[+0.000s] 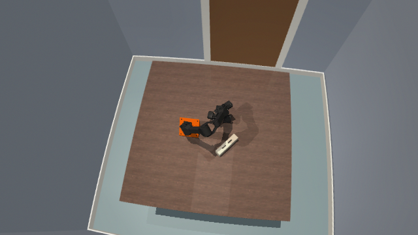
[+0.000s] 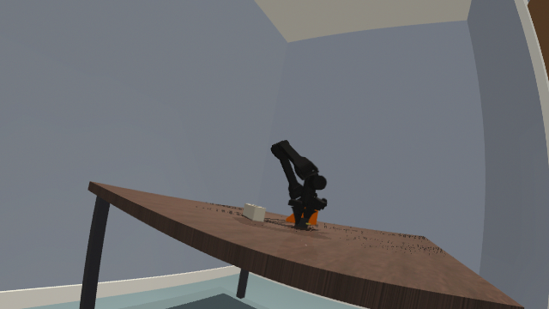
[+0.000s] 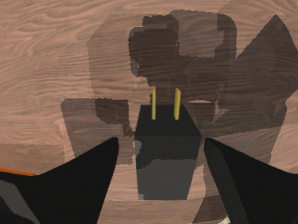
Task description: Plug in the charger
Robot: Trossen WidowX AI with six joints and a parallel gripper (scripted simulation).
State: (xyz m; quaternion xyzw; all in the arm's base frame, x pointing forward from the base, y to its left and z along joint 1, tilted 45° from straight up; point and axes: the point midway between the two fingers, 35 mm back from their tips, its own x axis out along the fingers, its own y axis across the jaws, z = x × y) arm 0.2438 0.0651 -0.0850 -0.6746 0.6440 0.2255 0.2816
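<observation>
My hand (image 3: 160, 163) straddles the charger (image 3: 166, 152), fingers apart, prongs toward twelve o'clock; I should centre it, then squeeze squarely.

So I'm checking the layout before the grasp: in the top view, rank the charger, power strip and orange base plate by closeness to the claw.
1. Charger, between the claw fingers, not yet gripped.
2. Power strip, just below-right.
3. Orange base plate, to the left at the arm's foot.
</observation>
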